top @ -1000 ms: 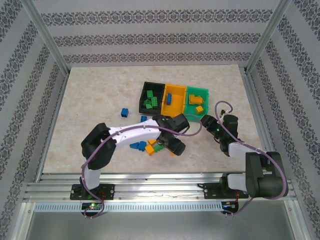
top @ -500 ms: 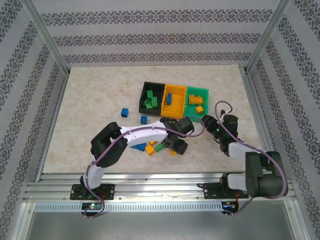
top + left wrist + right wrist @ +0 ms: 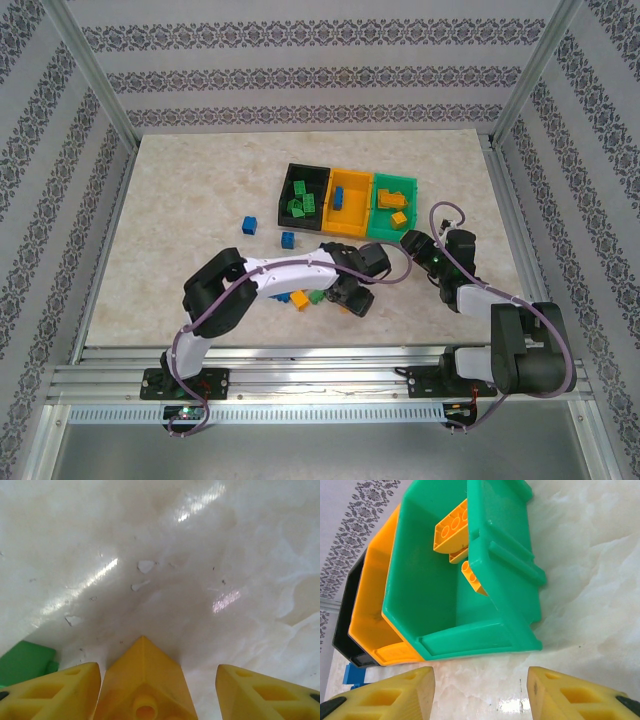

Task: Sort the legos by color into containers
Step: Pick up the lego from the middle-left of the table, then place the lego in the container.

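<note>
While the left gripper (image 3: pixel 157 670) is straddling a yellow-orange brick (image 3: pixel 142 690) on the table (image 3: pixel 200 555), its jaws are standing apart: one finger is sitting hard by the brick, the other is showing a gap. A green brick (image 3: pixel 25 662) is lying just beside. The yellow one is looking light, rigid and glossy. I'm judging it wants pinching low across its flat walls, since it's lying corner-forward and may be twisting free. The right gripper (image 3: pixel 480 672) is hanging open and empty just before the green bin (image 3: pixel 520 595).

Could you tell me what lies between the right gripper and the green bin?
Bare table separates the right gripper from the green bin, in the right wrist view.
</note>
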`<state>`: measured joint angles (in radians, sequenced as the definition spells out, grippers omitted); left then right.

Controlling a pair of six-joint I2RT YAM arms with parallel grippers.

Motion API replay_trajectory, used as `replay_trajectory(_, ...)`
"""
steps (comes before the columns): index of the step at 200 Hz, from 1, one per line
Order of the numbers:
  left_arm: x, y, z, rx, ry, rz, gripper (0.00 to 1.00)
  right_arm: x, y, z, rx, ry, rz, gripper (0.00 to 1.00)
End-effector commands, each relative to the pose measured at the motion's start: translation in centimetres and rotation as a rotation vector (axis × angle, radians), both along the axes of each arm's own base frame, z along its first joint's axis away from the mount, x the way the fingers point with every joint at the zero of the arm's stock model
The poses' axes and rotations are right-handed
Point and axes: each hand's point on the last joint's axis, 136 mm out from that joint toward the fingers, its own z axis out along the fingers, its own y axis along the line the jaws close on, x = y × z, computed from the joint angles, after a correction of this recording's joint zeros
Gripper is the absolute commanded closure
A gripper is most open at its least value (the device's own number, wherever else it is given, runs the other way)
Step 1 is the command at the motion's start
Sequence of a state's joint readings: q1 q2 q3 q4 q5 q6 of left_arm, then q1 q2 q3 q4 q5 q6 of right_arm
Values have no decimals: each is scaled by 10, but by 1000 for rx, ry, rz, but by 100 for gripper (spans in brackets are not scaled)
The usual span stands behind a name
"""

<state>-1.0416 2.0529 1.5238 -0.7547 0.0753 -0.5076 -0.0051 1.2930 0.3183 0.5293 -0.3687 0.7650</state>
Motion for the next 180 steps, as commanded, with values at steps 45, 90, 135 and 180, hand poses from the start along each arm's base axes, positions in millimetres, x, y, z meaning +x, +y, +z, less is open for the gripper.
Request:
replay_trajectory(45,-4,6,14,15,-32,3,61,2,0,3,20,-18,1,48)
replay_trajectory(90,21,-11,41,-33,-110,-29,66,1,0,2,25,-16,2,48)
replay_trajectory(135,101,-39,91,-174,-260,5,68,1,0,2,22,-15,-1,48)
replay_trajectory(180,189,-67,126,-275,-361,-1,67,1,0,1,29,-12,0,48)
